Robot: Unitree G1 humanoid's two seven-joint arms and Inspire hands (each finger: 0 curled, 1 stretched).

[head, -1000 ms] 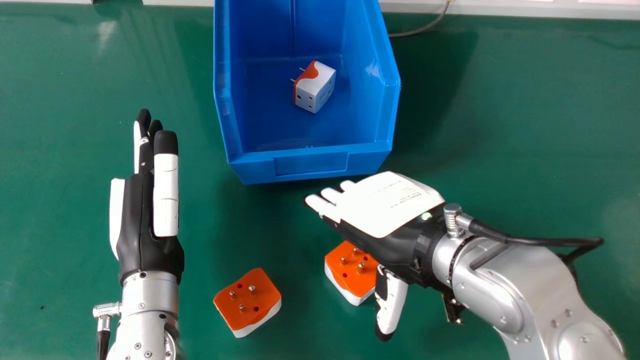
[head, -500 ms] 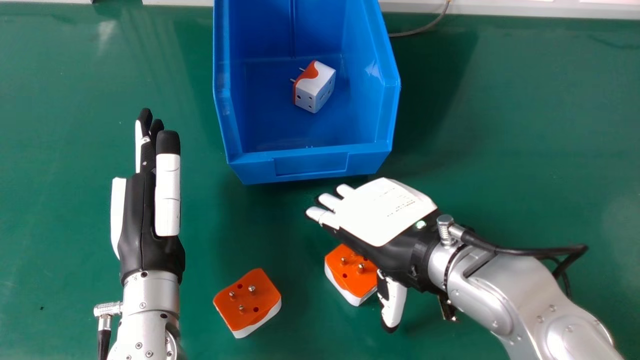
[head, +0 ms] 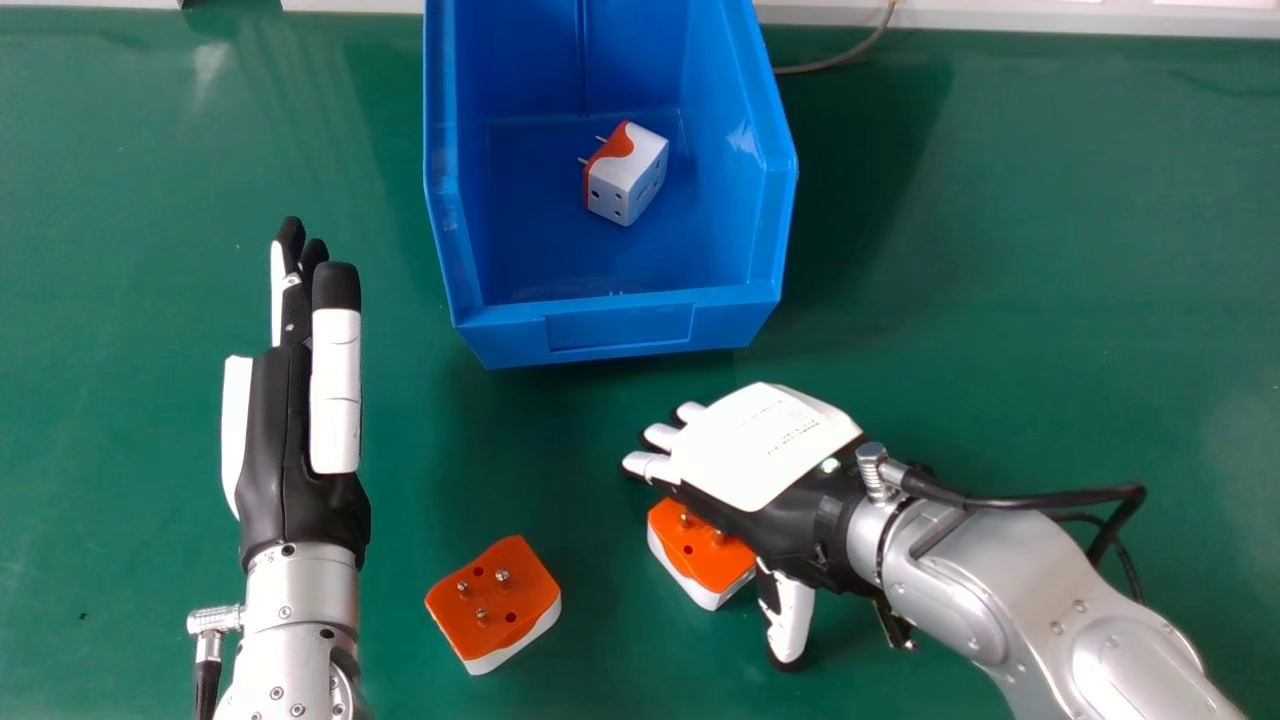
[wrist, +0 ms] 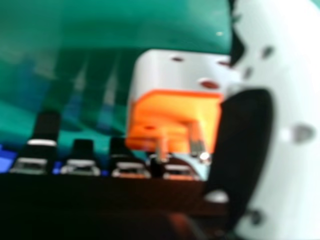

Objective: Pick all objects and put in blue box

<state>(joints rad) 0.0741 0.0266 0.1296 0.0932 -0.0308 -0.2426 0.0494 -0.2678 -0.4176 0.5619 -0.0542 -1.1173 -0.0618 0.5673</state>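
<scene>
In the head view my right hand (head: 765, 450) hangs palm down, fingers relaxed, partly over an orange and white plug adapter (head: 700, 550), its thumb on the adapter's near right side. In the right hand view that adapter (wrist: 175, 112) lies between the fingers and thumb, not gripped; my right hand (wrist: 245, 145) shows its thumb there. A second adapter (head: 495, 600) lies pins up on the table to the left. My left hand (head: 300, 420) is held upright with straight fingers at the left. A third adapter (head: 625, 175) rests inside the blue box (head: 620, 328).
The green table (head: 1000, 300) surrounds the box. A grey cable (head: 845, 60) runs behind the box's right side, near the pale strip (head: 1000, 18) along the far edge. Between the box's front wall and the two loose adapters there is free room.
My right hand has moved toward the robot and come lower over the adapter, covering more of its pins. My left hand has hardly moved, and the adapters stay where they were.
</scene>
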